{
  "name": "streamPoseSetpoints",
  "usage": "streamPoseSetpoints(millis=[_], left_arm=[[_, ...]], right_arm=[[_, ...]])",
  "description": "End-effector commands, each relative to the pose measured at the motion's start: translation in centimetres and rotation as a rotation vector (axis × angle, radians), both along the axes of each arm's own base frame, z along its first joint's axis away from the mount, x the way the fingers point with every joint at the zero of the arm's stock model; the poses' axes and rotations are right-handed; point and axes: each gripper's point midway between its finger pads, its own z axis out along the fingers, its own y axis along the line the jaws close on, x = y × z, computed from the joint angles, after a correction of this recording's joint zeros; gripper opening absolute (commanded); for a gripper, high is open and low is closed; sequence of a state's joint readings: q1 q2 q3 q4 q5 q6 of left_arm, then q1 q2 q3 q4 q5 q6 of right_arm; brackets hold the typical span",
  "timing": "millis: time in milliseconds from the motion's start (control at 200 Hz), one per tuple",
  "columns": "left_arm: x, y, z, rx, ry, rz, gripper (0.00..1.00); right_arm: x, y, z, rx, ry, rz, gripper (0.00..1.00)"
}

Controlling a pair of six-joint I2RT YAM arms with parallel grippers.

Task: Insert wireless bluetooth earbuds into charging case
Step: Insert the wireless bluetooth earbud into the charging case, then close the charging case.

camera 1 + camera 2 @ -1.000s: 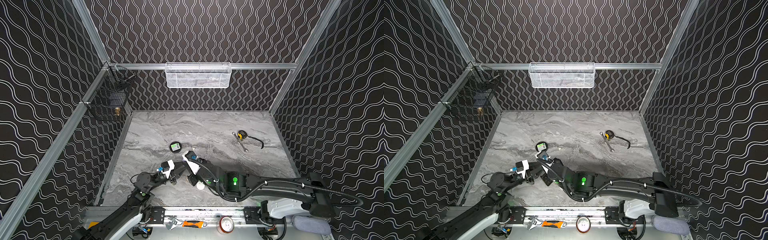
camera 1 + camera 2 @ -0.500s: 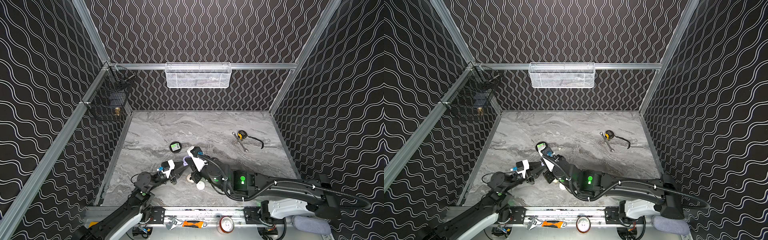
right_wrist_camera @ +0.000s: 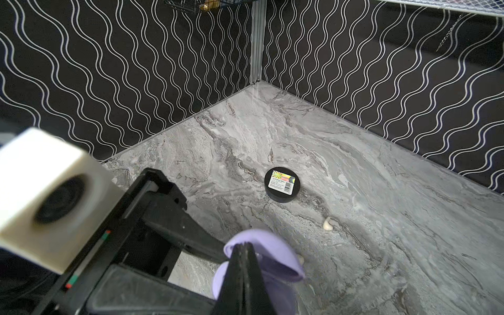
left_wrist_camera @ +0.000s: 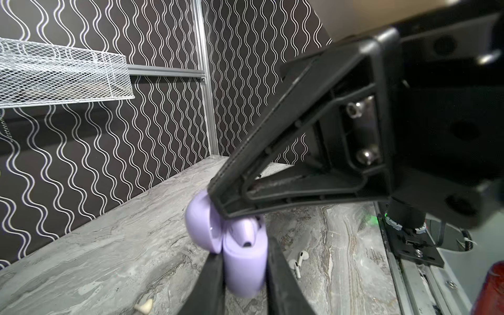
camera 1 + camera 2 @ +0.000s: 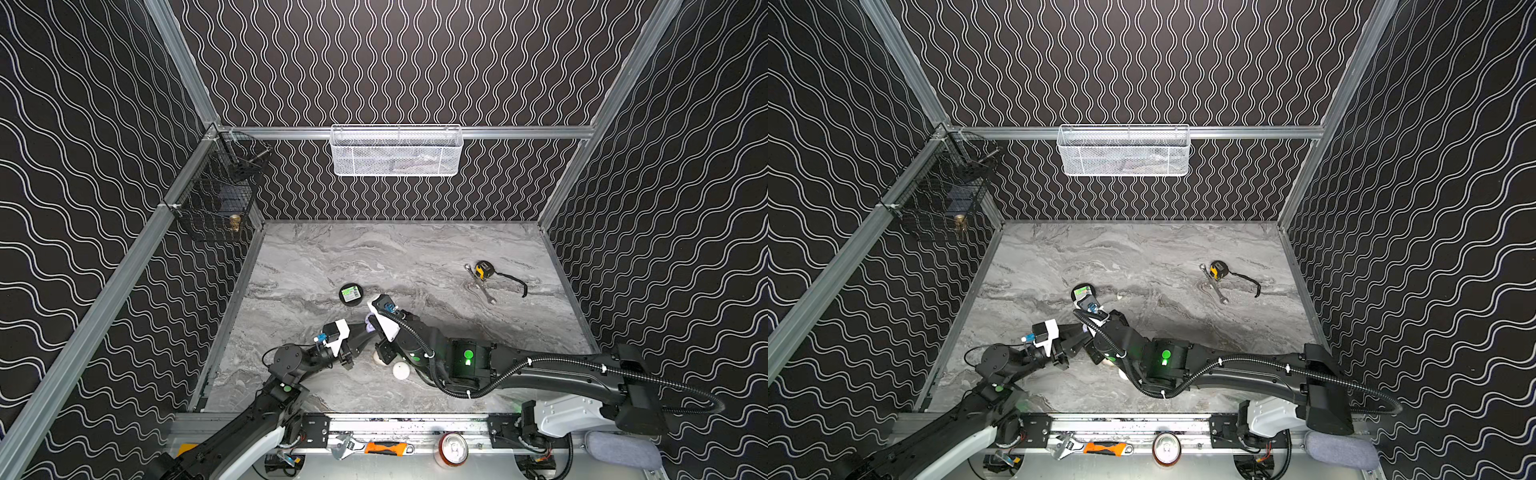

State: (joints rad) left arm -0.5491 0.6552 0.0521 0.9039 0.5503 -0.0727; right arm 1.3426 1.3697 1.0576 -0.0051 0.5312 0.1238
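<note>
A lilac earbud [image 4: 244, 231] sits in the mouth of the lilac charging case [image 4: 245, 267], its dark-tipped end pointing back toward my left wrist. My left claw [image 4: 245, 281] squeezes the case's sides. The case's long way runs along the fingers, and its lid [image 4: 201, 229] is flipped open. My right claw [image 3: 242, 248] is pinched tight, tips touching the case by the lid. Two white earbuds [image 4: 298, 260] lie on the table [image 4: 109, 259] near the left claw. Since a second ago the left claw has stayed put, and the right arm has shifted only a little.

Near the black tin [image 5: 351, 295]: one lilac charging case [image 4: 245, 261], two pale cases [image 5: 401, 370], two white earbuds [image 4: 302, 255]; farther off, one tape measure [image 5: 483, 270], one wrench [image 5: 483, 287].
</note>
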Motion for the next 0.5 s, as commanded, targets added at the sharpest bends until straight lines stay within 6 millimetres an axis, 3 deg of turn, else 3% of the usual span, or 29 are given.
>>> streamPoseSetpoints(millis=[0, 170, 245, 390, 490], left_arm=[[-0.4, 0.2, 1.5, -0.031, -0.070, 0.001, 0.00], [-0.5, 0.3, 1.7, -0.030, -0.074, 0.003, 0.00], [-0.4, 0.2, 1.5, -0.026, -0.069, 0.003, 0.00], [-1.0, -0.2, 1.7, -0.028, -0.085, -0.043, 0.00], [-1.6, -0.5, 1.8, -0.028, -0.099, -0.081, 0.00]], right_arm=[[-0.2, -0.4, 0.2, 0.022, 0.021, 0.001, 0.02], [-0.4, -1.0, 0.8, 0.046, 0.018, 0.000, 0.02], [-0.1, -1.7, 2.0, 0.060, 0.007, -0.032, 0.04], [1.0, -4.2, 5.1, 0.125, -0.022, -0.119, 0.11], [3.1, -6.2, 5.2, 0.165, 0.031, -0.161, 0.11]])
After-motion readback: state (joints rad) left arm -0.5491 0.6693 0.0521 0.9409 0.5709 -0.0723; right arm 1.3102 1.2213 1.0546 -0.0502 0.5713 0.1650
